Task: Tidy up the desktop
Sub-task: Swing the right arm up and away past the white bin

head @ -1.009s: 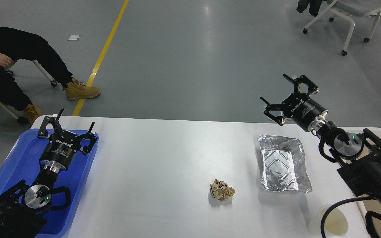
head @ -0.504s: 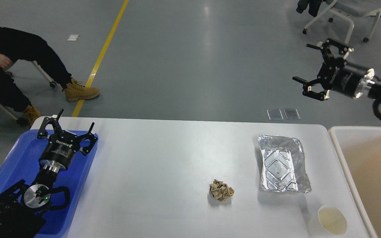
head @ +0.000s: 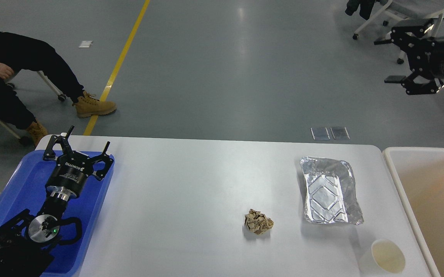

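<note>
Spanning the lower frame, the desktop (head: 191, 181) is seen with litter on it. At lower left, the left gripper (head: 79, 148) is held with fingers spread and empty above the blue tray (head: 20, 184), apparently parked there. Right of centre lie a crumpled paper ball (head: 259, 222), a foil tray (head: 330, 190) and a paper cup (head: 386, 257), near the bin (head: 401, 184), probably their destination. At upper right, the right gripper (head: 393, 57) is raised off the table, fingers apart, holding nothing.
</note>
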Robot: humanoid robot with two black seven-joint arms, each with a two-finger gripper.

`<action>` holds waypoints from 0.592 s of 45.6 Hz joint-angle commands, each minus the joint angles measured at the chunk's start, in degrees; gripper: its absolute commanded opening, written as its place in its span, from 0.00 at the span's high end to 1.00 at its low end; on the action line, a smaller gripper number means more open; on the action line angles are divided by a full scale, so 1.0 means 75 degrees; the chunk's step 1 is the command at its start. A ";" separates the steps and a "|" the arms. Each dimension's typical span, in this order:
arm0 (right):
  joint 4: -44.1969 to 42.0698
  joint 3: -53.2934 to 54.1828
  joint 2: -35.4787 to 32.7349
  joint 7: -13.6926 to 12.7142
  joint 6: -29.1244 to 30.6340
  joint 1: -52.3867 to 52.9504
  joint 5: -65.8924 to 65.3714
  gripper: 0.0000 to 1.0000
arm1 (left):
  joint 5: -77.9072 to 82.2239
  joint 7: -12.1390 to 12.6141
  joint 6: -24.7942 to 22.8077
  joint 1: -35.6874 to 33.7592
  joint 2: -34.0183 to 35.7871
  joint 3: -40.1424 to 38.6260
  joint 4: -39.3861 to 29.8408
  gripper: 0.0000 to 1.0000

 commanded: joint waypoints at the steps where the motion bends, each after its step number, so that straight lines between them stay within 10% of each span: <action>1: 0.1568 -0.2672 -0.0065 0.0004 0.0032 0.2718 -0.0954 0.00 | 0.0001 -0.0002 -0.0005 -0.0001 0.0000 0.0002 -0.0001 0.01; 15: 0.2624 -0.3599 0.0966 0.0016 0.0148 0.4125 -0.2830 0.00 | 0.0001 0.0009 -0.0005 -0.0001 0.0000 0.0002 -0.0001 0.01; 27: 0.3502 -0.3939 0.1927 0.0004 0.1765 0.5414 -0.2866 0.00 | 0.0001 0.0009 -0.0005 -0.0001 0.0000 0.0002 -0.0001 0.01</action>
